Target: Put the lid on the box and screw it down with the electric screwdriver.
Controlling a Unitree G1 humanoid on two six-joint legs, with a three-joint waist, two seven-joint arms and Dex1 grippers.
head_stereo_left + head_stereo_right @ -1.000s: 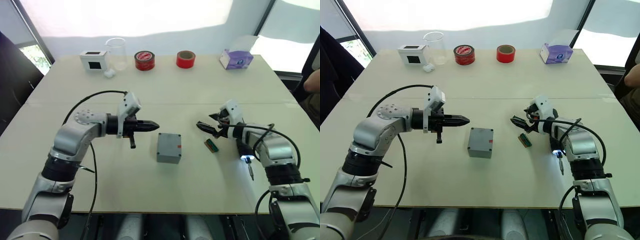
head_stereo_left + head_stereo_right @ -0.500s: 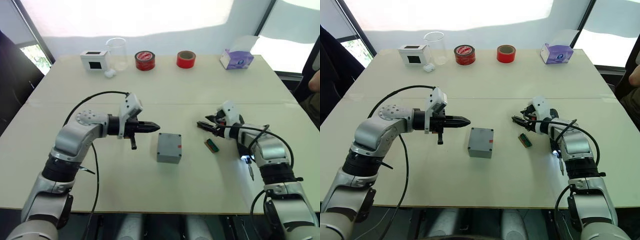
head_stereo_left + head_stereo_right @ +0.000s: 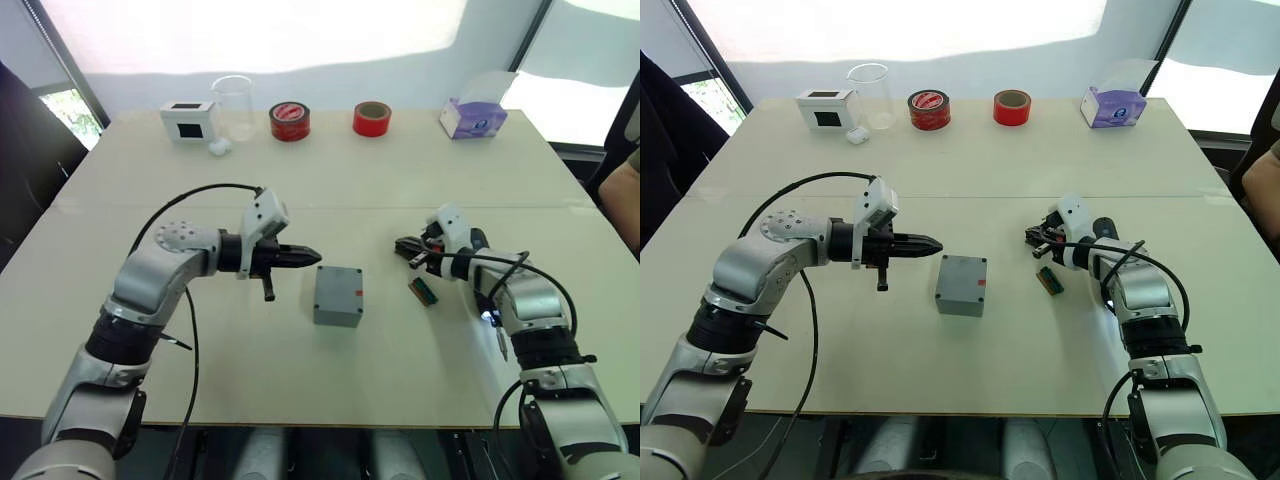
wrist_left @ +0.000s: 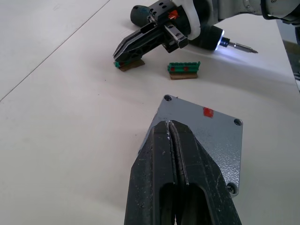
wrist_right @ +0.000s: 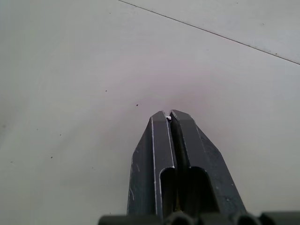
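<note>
Both arms have silver-grey rounded metal shells with black joint bands, and a black cable loops in the open from each forearm to its wrist. A white angular camera housing sits on each wrist above the left gripper [image 3: 300, 254] and the right gripper [image 3: 405, 245]. The fingers [image 4: 180, 180] are black, long and tapered, with hollow channelled backs.

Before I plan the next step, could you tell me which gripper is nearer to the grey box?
The left. The left gripper hangs just off the box's left side, pointing at it. The right gripper sits farther away on the box's right, past a small green part.
</note>
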